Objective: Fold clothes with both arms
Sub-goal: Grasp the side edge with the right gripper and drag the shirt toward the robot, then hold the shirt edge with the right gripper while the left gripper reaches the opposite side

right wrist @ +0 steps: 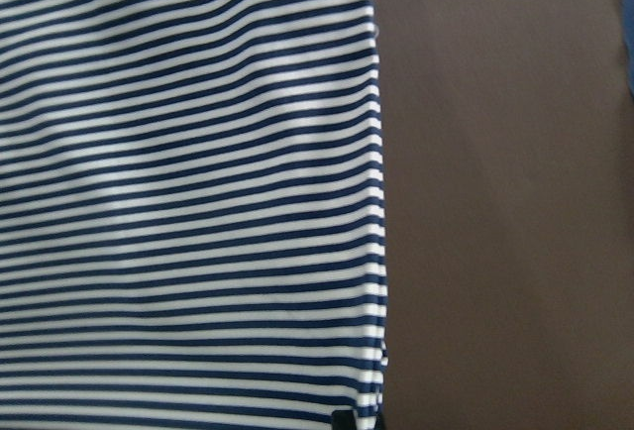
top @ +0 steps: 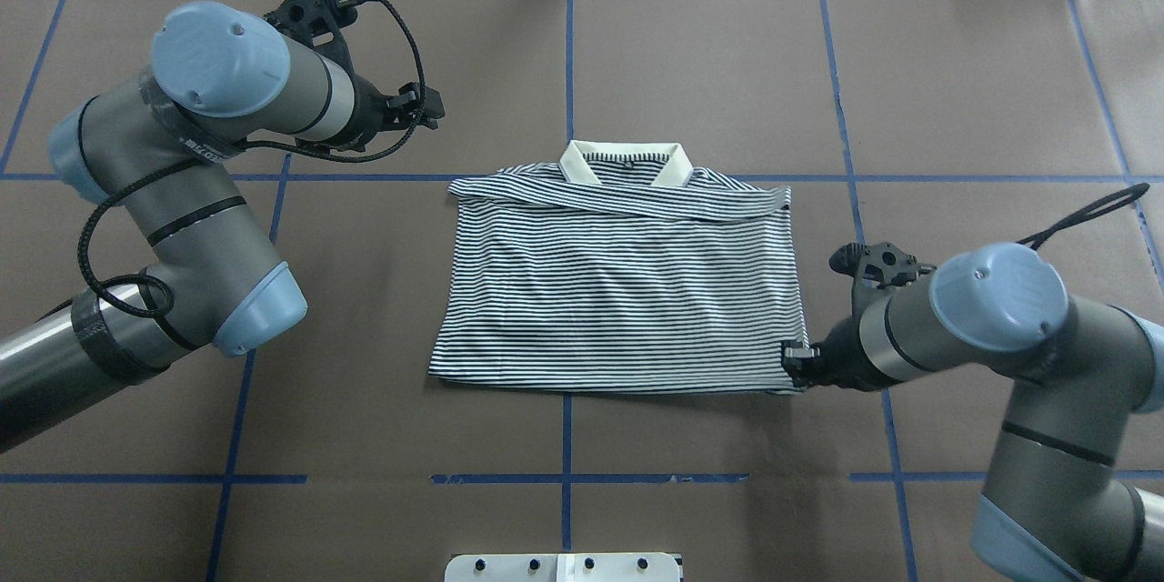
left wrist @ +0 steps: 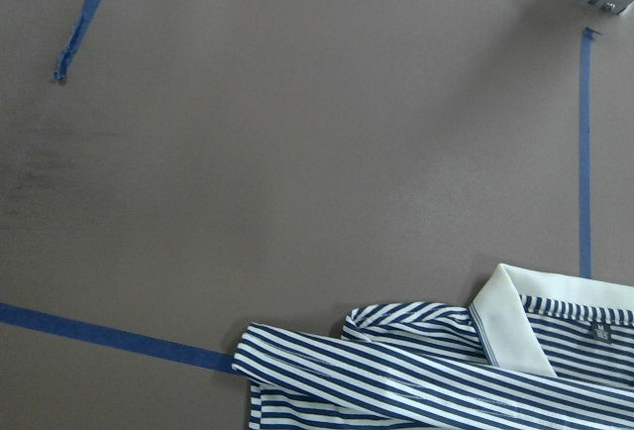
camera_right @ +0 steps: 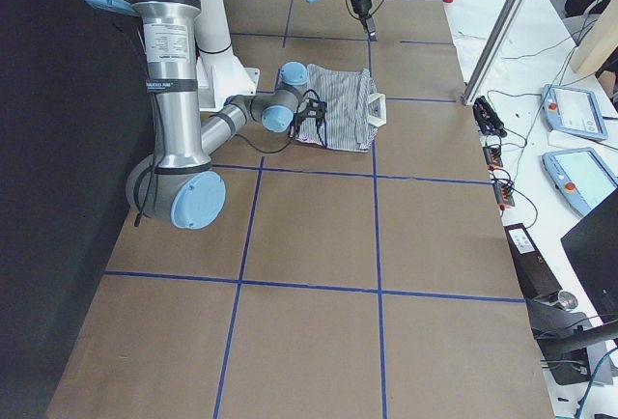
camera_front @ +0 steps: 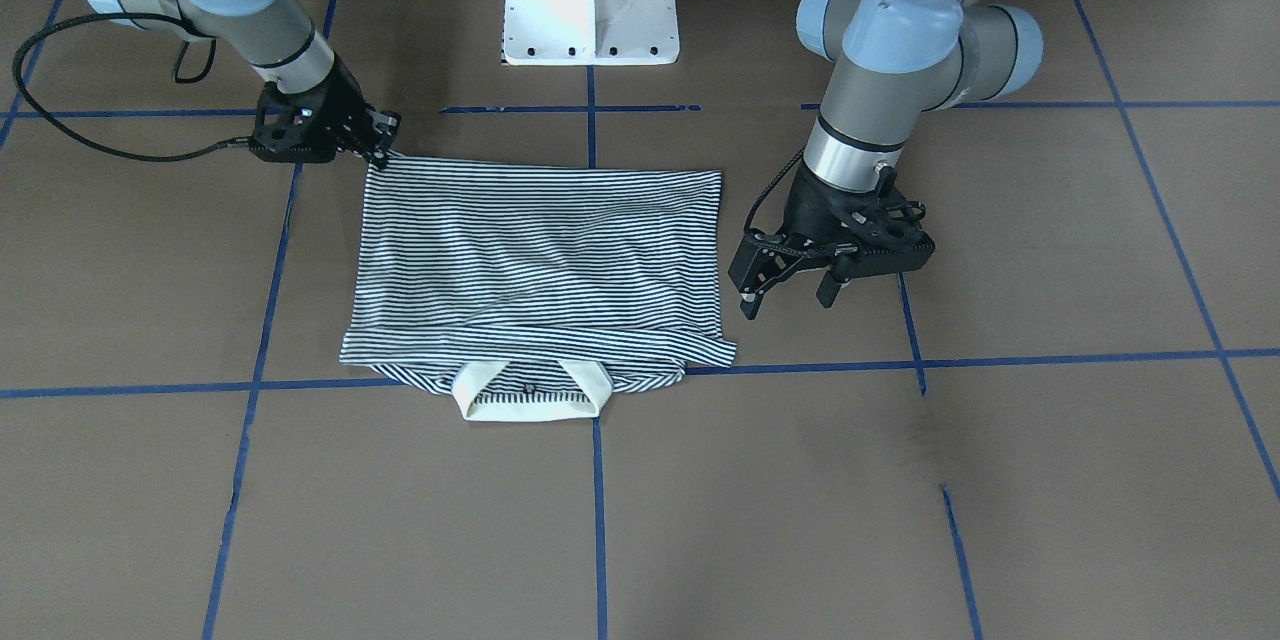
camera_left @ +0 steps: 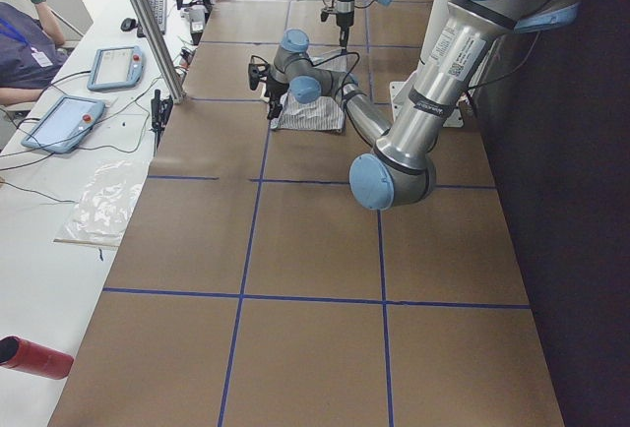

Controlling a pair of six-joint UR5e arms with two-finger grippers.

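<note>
Opposite the collar [camera_front: 530, 407], the right hand [camera_front: 383, 148] is pinching a hem corner of the likely soft, light, floppy polo shirt [camera_front: 540, 250], while the left hand [camera_front: 785, 305] is hovering open and empty.

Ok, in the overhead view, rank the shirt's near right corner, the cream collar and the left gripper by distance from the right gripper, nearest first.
1. The shirt's near right corner, at the tips of the right gripper.
2. The cream collar, middle of the shirt's far edge.
3. The left gripper, far left, off the shirt.
</note>
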